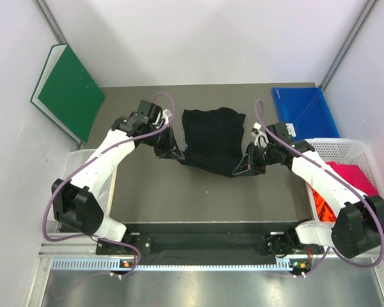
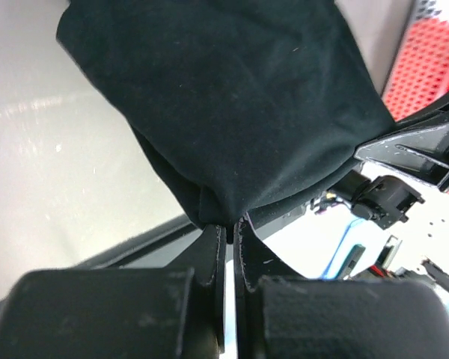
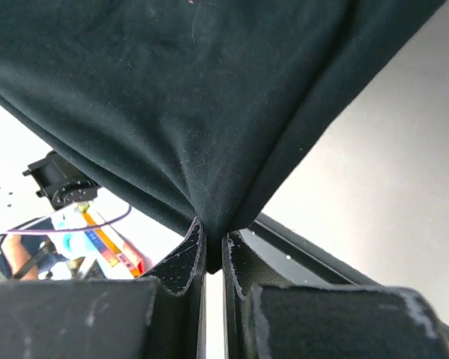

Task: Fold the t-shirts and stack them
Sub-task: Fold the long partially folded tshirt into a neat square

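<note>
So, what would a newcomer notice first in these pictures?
A large black cloth t-shirt sits in the middle, its near corners pinched by the left fingers and right fingers. A stiff green board leans far left; a white plastic lattice basket at right holds magenta-pink cloth.

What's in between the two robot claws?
A soft black cloth t-shirt spans between the left gripper and right gripper, each pinching an edge; the top view shows it.

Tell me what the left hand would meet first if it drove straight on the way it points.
The black t-shirt: the left hand is shut on its edge, and the cloth fills the line straight ahead. What lies behind the cloth is hidden.
</note>
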Controlling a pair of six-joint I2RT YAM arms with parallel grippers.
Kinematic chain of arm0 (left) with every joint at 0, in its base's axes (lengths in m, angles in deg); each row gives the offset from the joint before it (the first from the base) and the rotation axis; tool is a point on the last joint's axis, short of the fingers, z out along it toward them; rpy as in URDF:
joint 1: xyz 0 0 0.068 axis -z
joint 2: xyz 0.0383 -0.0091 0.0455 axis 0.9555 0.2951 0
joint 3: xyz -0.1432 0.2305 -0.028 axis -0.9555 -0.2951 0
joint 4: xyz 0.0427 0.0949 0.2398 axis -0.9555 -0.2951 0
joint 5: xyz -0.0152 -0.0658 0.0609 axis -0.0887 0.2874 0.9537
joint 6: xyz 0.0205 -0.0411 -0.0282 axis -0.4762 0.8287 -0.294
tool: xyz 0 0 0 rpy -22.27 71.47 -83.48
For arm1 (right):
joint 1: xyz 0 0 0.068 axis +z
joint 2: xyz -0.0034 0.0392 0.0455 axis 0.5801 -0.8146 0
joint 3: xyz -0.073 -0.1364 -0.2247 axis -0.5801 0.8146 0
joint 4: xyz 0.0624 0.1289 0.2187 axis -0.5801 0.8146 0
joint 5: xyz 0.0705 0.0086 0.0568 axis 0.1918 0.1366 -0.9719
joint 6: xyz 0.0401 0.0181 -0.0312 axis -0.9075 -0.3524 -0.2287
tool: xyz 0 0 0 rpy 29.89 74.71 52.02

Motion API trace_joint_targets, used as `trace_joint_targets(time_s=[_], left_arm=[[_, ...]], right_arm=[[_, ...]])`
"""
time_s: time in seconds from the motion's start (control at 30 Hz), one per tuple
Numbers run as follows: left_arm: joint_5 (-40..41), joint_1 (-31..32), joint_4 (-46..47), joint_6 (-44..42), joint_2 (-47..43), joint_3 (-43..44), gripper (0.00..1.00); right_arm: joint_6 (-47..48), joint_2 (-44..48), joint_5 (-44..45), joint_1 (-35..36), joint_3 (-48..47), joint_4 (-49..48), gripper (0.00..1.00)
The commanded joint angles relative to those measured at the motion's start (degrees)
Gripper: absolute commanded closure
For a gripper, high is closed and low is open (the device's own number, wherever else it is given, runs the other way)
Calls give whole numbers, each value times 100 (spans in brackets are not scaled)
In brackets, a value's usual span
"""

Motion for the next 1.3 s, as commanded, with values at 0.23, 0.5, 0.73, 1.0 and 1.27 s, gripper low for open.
trace_joint_targets(time_s=[0.23,0.5,0.73,1.0,1.27], left_arm=[[473,-112,250,-646,1339,1764,100],[340,-174,724,-769,2701,3144,100],[200,-314,909,-699,3930,4286,100],[77,-560,1182,-453,4679,4920,100],[-152,-947,1542,-154,5119,5474,5]], right_arm=[[920,-1090,695,-361,-1660,-6,98],[1203,-2742,730,-660,-3101,-552,97],[1124,-3849,721,-810,-4085,-895,96],[694,-4720,651,-1003,-4640,-1369,95],[-246,-5206,773,-1179,-5169,-2710,51]])
